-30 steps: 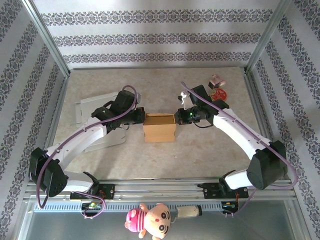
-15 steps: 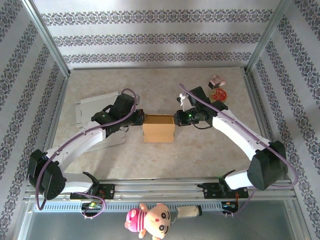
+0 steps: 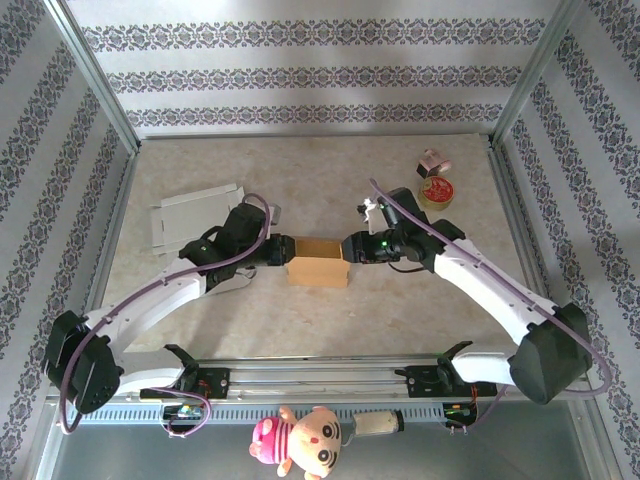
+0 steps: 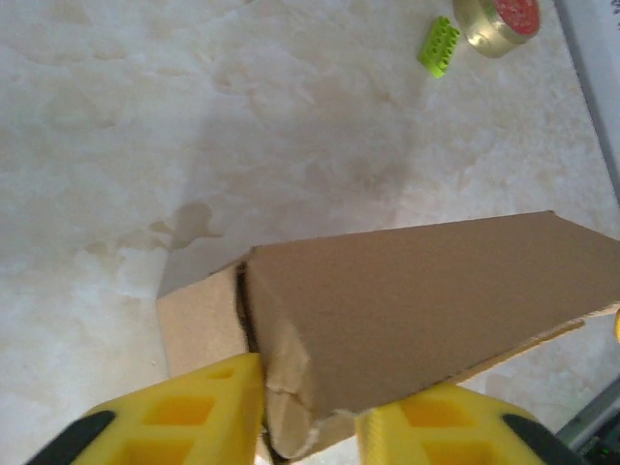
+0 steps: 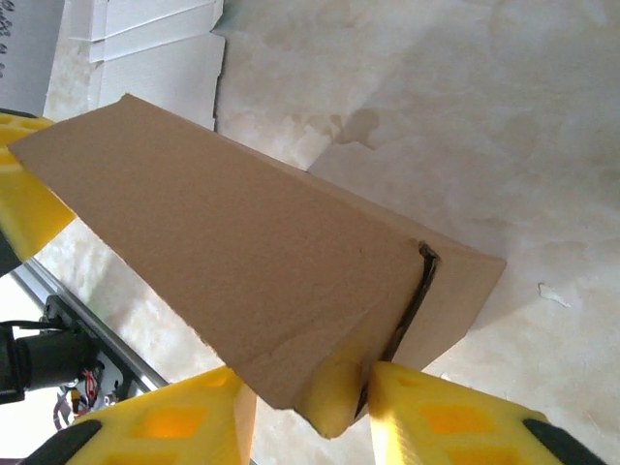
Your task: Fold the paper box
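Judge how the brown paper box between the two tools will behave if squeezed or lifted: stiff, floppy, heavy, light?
Probably light: the brown paper box looks like thin card. It likely buckles if squeezed, since its corner at the left tool looks creased. Flat faces make rolling unlikely, though the gaping seam near the right tool may spring apart.

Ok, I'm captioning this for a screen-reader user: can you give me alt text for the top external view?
A brown paper box sits mid-table, between the left end effector and the right end effector. Flat white cardboard lies behind the left arm; a round gold tin sits far right.
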